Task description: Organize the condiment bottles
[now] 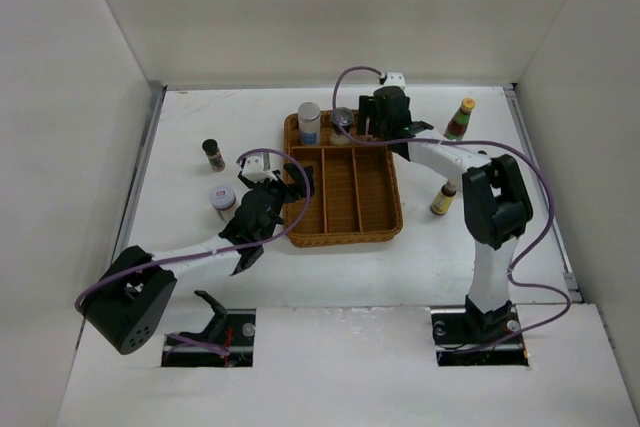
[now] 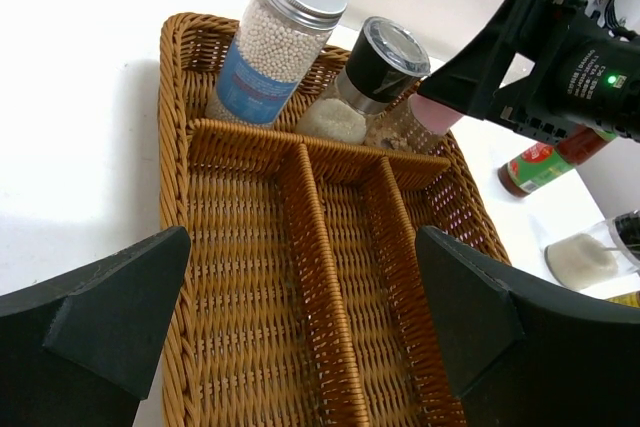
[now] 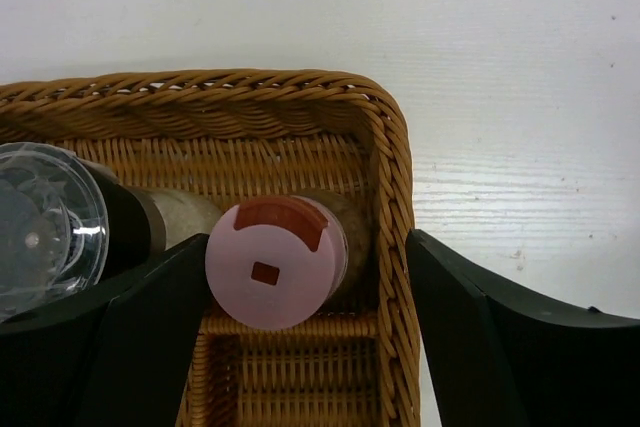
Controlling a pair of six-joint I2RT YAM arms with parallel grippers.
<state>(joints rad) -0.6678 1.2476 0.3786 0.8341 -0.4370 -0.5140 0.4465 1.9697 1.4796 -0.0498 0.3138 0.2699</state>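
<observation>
Three bottles stand in the back compartment of the wicker tray (image 1: pixel 345 227): a blue-labelled jar (image 1: pixel 309 122) with a silver cap (image 2: pixel 275 37), a black-capped grinder (image 2: pixel 365 72), and a pink-capped jar (image 3: pixel 275 262) in the back right corner. My right gripper (image 3: pixel 308 252) is open over the pink-capped jar, with one finger beside the cap and the other outside the tray rim. My left gripper (image 2: pixel 300 277) is open and empty above the tray's long compartments. Loose on the table are a black-capped jar (image 1: pixel 213 154), a pale-capped jar (image 1: pixel 223 197), the green bottle (image 1: pixel 460 119) and a small yellow bottle (image 1: pixel 443 197).
The tray's three long front compartments (image 2: pixel 330 277) hold nothing. White walls close in the table on the left, back and right. The right arm (image 1: pixel 495 207) reaches over the table's right side, past the small yellow bottle.
</observation>
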